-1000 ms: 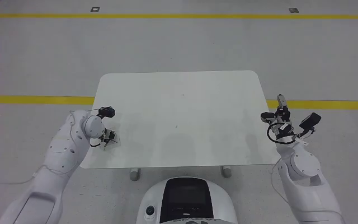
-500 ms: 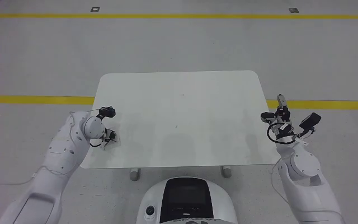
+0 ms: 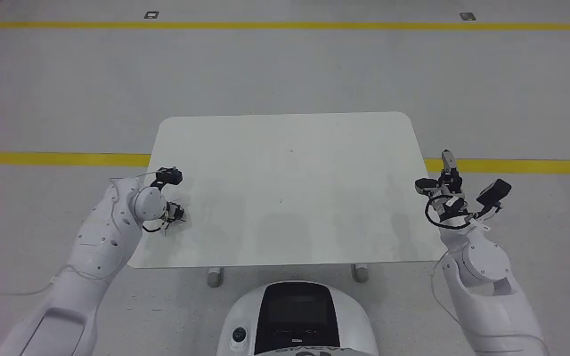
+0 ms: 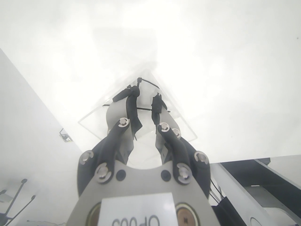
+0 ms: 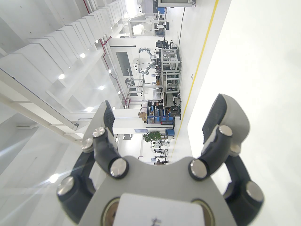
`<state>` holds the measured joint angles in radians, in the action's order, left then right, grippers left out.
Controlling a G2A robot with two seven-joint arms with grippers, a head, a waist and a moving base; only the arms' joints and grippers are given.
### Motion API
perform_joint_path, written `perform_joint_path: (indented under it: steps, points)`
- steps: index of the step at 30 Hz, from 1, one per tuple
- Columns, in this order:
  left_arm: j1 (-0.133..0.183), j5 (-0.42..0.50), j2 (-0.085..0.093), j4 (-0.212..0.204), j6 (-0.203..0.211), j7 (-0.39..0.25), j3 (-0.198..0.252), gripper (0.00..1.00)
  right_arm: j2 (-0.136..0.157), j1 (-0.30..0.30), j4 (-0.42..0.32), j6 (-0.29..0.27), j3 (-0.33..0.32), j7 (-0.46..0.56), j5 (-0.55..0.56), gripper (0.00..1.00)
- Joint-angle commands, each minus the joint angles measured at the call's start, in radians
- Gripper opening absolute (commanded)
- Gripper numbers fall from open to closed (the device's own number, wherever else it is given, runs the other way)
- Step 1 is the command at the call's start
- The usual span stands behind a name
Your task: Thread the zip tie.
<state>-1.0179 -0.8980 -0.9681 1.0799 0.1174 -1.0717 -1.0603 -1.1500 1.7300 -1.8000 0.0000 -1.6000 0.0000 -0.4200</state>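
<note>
Left gripper (image 3: 175, 214) low over the table (image 3: 285, 160), near its left edge and toward the front corner. In the left wrist view its fingers (image 4: 132, 109), wrapped in dark padding, stand a little apart with a narrow gap between them. The tips of the gripper (image 4: 145, 96) point down onto a clear sheet (image 4: 178, 130) lying flat on the white top. Zip tie (image 4: 140, 80) is black and thin and lies at those tips. Its head sits just beyond one fingertip, with a strand running off sideways from it. A second strand crosses the gap between the two fingers lower down. Cannot tell whether either pad actually touches the tie; it is not squeezed flat between them. Right gripper (image 3: 448, 169) is well apart from all this, held in the air just off the table's right edge, about level with its middle. The right wrist view shows this gripper (image 5: 164, 111) spread wide, ribbed pads (image 5: 212, 116) facing each other with nothing between them. The table edge (image 5: 258, 48) runs along one side of that view. A yellow line (image 3: 285, 25) is on the floor beyond the table.
</note>
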Motion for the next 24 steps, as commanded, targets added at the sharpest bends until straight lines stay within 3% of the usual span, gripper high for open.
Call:
perform_joint_path:
  steps: [1, 6, 13, 15, 18, 24]
  points:
    - [-0.003, -0.002, 0.001, 0.008, -0.006, -0.001, 0.0, 0.18, 0.0, 0.0, 0.0, 0.0, 0.0, 0.0, 0.0, 1.0]
    - [-0.009, -0.005, 0.005, 0.018, -0.016, -0.001, 0.0, 0.19, 0.0, 0.0, 0.0, 0.0, 0.0, 0.0, 0.0, 1.0]
    - [0.003, 0.002, 0.002, -0.005, -0.021, -0.004, 0.016, 0.17, 0.0, 0.0, 0.0, 0.0, 0.0, 0.0, 0.0, 1.0]
    - [0.009, 0.005, 0.0, -0.015, -0.019, -0.004, 0.023, 0.14, 0.0, 0.0, 0.0, 0.0, 0.0, 0.0, 0.0, 1.0]
    - [0.016, 0.008, -0.002, -0.025, -0.018, -0.002, 0.03, 0.0, 0.0, 0.0, 0.0, 0.0, 0.0, 0.0, 0.0, 1.0]
    - [0.023, 0.012, -0.001, -0.029, -0.018, -0.001, 0.036, 0.0, 0.0, 0.0, 0.0, 0.0, 0.0, 0.0, 0.0, 1.0]
